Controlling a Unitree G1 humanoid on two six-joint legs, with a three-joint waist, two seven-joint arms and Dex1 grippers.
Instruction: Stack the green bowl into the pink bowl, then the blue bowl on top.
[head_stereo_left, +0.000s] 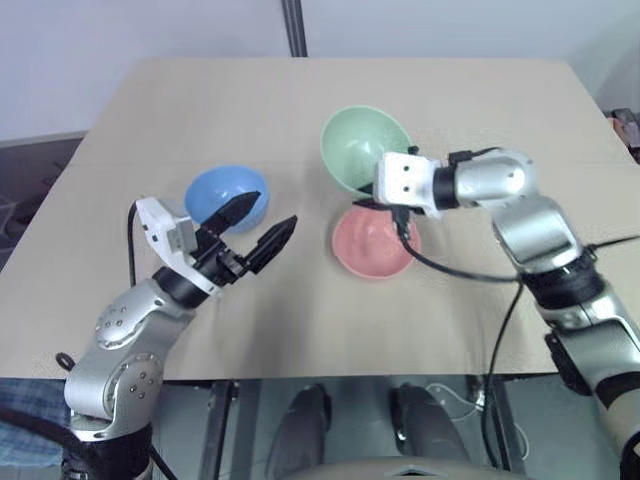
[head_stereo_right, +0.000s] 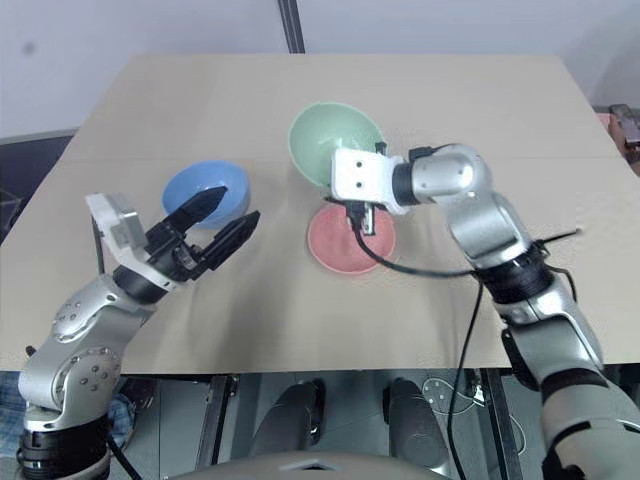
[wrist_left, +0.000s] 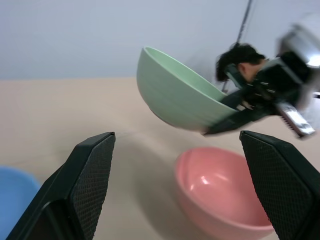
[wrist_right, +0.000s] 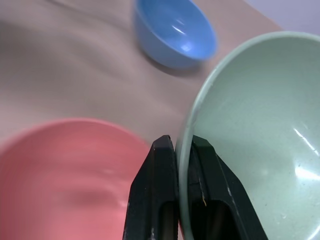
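The green bowl (head_stereo_left: 362, 148) is held tilted above the desk (head_stereo_left: 480, 90), its rim clamped between the fingers of the right pincer (wrist_right: 183, 150), whose arm is bent across toward the left. Nearest, the left pincer (head_stereo_left: 262, 228) is raised with its fingers spread wide. The pink bowl (head_stereo_left: 370, 243) is seen beneath the green one, the blue bowl (head_stereo_left: 222, 195) farther left.

Even, soft light; wrist views show motion blur.
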